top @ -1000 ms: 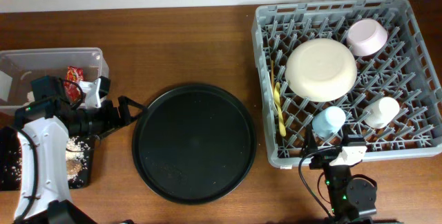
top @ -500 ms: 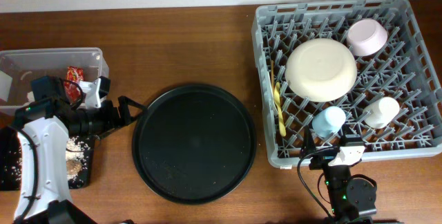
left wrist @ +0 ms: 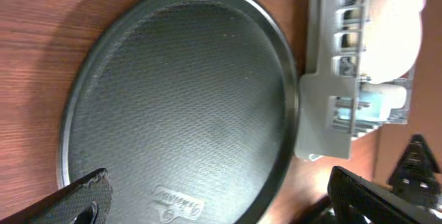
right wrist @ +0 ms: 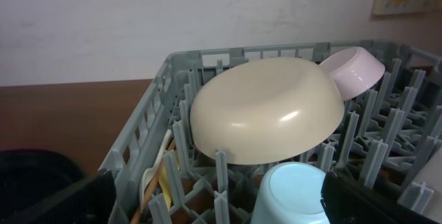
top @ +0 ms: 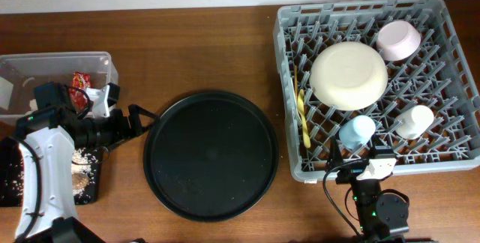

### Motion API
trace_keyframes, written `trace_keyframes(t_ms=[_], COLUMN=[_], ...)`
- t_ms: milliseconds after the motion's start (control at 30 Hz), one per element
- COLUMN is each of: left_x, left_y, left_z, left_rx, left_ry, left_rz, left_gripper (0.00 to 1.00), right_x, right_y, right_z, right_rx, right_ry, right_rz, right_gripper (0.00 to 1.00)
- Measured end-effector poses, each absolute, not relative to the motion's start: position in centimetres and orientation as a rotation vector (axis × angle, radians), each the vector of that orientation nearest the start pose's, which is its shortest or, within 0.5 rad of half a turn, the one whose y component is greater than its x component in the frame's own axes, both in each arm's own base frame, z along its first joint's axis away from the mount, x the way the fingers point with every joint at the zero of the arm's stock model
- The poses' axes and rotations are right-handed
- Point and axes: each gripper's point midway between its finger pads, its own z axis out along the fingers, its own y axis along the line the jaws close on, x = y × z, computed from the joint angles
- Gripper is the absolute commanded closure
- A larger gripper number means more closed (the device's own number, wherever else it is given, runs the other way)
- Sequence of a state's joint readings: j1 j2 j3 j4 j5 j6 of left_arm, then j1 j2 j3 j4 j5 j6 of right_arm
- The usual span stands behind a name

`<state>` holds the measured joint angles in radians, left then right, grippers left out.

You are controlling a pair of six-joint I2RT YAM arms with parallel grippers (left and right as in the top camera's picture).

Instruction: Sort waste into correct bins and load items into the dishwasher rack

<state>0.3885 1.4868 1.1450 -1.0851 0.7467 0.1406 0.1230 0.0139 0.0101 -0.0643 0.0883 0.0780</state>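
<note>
The grey dishwasher rack stands at the right and holds the large upside-down cream bowl, pink bowl, light blue cup, small cream cup and thin yellow utensil. The clear tub at the far left holds the red wrapper and a white tissue. The shallow black tray below it holds rice grains. My left gripper is open and empty beside the tub. My right gripper is open and empty at the rack's front edge, by the blue cup.
A large round black tray lies in the middle, between my left gripper and the rack; it fills the left wrist view. The right wrist view shows the cream bowl, pink bowl and upright pegs close ahead.
</note>
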Motion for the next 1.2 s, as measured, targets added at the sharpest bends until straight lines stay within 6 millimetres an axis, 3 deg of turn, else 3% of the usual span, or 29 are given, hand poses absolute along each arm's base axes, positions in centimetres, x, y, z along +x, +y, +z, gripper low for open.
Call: trace_keyframes(t_ms=[100,167,200,300,400,500,600,700,767,933,1033,1200], left_x=[29.4,28.8,27.9,26.2,22.9,19.1,15.9,15.1,16.2,21.5,22.4,22.9], left_y=[1.2,1.6,1.2,-0.4,-2.1,-3.6,-4.3,-4.4,-4.4,-5.8,-6.7,-7.0], left_z=[15.2,16.5,19.0,22.9,27.8,31.5,33.4,30.4,27.0,26.3,25.9,21.4], left_rx=[-0.242,-0.182,-0.085,0.057,0.168,0.255,0.304,0.307,0.308,0.375,0.422,0.437], left_ry=[2.693,2.686,2.63,2.502,2.291,2.098,1.949,1.964,1.982,1.635,1.445,1.425], left_rz=[-0.749,-0.585,-0.413,-0.275,-0.185,-0.162,-0.16,-0.166,-0.171,-0.182,-0.186,-0.195], left_gripper=[0.0,0.0,0.0,0.0,0.0,0.01,0.01,0.0,0.0,0.0,0.01,0.01], right_x=[24.6,24.6,24.6,24.6,24.6,24.6,24.6,24.6,24.6,24.6,24.6,24.6], right_y=[1.5,1.5,1.5,1.5,1.6,1.6,1.6,1.6,1.6,1.6,1.6,1.6], right_z=[16.0,15.9,15.9,16.0,15.9,16.0,15.9,15.9,15.9,15.9,15.9,15.9], right_rx=[0.03,0.03,0.03,0.03,0.028,0.029,0.028,0.028,0.028,0.027,0.027,0.027], right_ry=[1.639,1.639,1.639,1.639,1.639,1.639,1.64,1.64,1.64,1.641,1.641,1.641], right_rz=[0.082,0.082,0.082,0.082,0.084,0.084,0.084,0.085,0.085,0.084,0.084,0.084], right_gripper=[0.02,0.02,0.02,0.02,0.02,0.02,0.02,0.02,0.02,0.02,0.02,0.02])
